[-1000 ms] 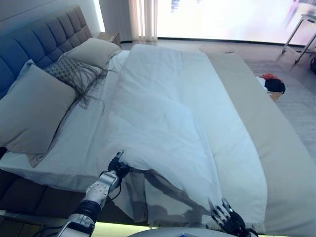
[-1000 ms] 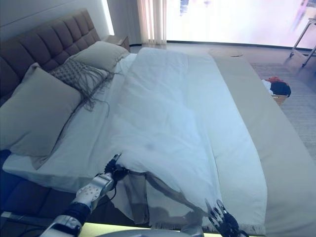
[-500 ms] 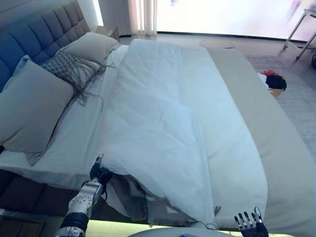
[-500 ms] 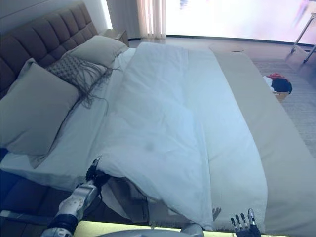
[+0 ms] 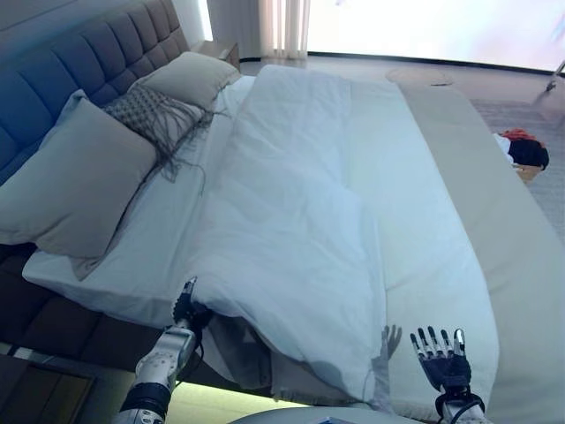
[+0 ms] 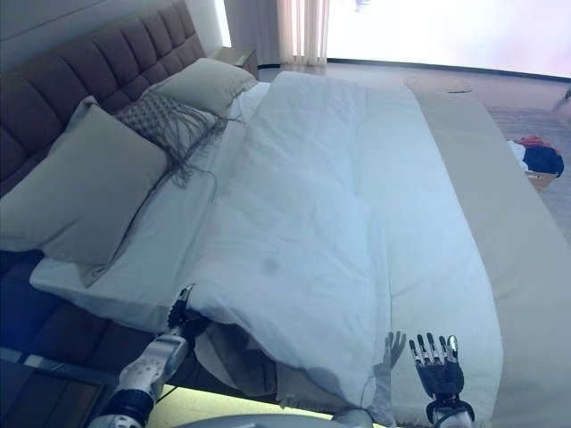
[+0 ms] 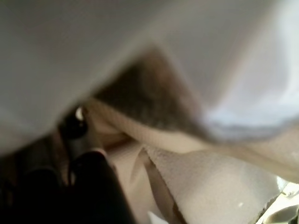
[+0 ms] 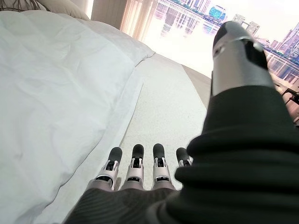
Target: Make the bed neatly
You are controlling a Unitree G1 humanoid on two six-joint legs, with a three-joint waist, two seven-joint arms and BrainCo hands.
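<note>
Left hand [image 5: 186,308] tucked under the near corner of the white duvet [image 5: 291,221], at the bed's near left edge; fingers closed, pinching the duvet's edge, a fingertip visible above the cloth, and its wrist view only a dark blur against folds of fabric. Right hand [image 5: 444,362] raised over the near right part of the bed, fingers straight and spread, holding nothing, clear of the duvet's edge. Duvet bunched lengthwise down the middle of the mattress, near corner lifted, with beige bedding [image 5: 238,349] exposed beneath. Beige sheet [image 5: 481,203] bare along the right side. Pillows [image 5: 84,181] stacked by the tufted headboard [image 5: 79,66] on the left. Dark and red bundle [image 5: 525,150] on the floor beyond, too small to identify.
</note>
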